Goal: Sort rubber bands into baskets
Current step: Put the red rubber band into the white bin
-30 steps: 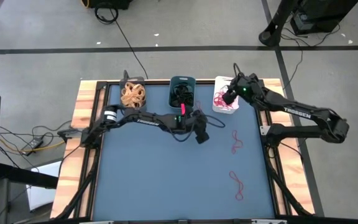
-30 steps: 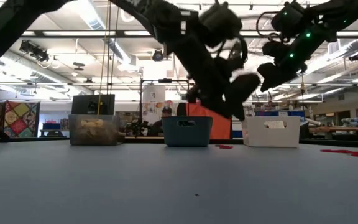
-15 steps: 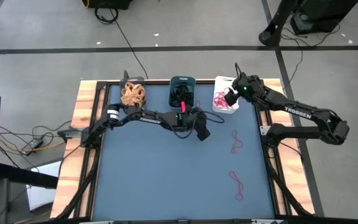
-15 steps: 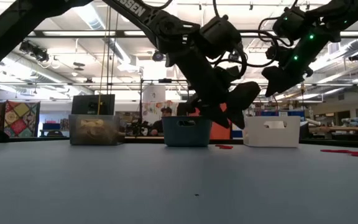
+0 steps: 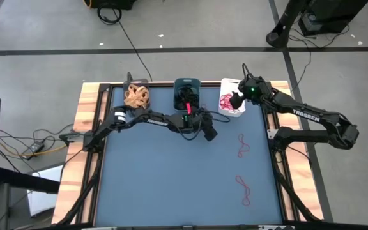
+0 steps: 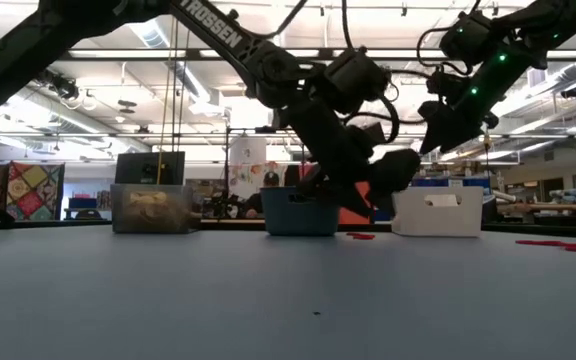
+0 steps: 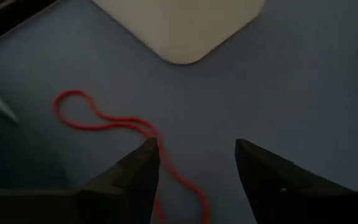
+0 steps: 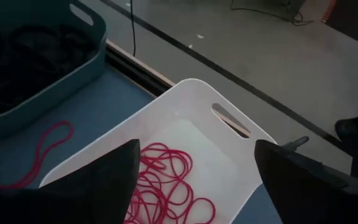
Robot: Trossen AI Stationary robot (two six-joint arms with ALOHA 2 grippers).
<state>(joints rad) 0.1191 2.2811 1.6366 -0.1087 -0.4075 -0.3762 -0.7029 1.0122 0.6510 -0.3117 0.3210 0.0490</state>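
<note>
Rubber bands lie sorted by colour along the table's far edge: a tan heap fills the dark grey basket (image 5: 136, 97), black loops sit in the teal basket (image 5: 186, 93), and red ones (image 8: 166, 186) cover the floor of the white basket (image 5: 231, 102). More red bands remain loose on the blue table (image 5: 171, 185): one tangle (image 5: 242, 146) toward the right side, another (image 5: 243, 189) nearer the front edge, and a long red loop (image 7: 114, 121) lying on the mat just beside the white basket's corner. The left gripper (image 5: 207, 132) reaches across from the left and hangs low over that long loop, its fingers (image 7: 138, 174) spread with nothing between them; one fingertip appears to sit right over the band, though whether it touches is hard to judge. The right gripper (image 5: 234, 101) hovers above the white basket, fingers (image 8: 104, 174) wide apart and empty, with the red pile directly below. In the low view both arms hang over the row of three baskets.
</note>
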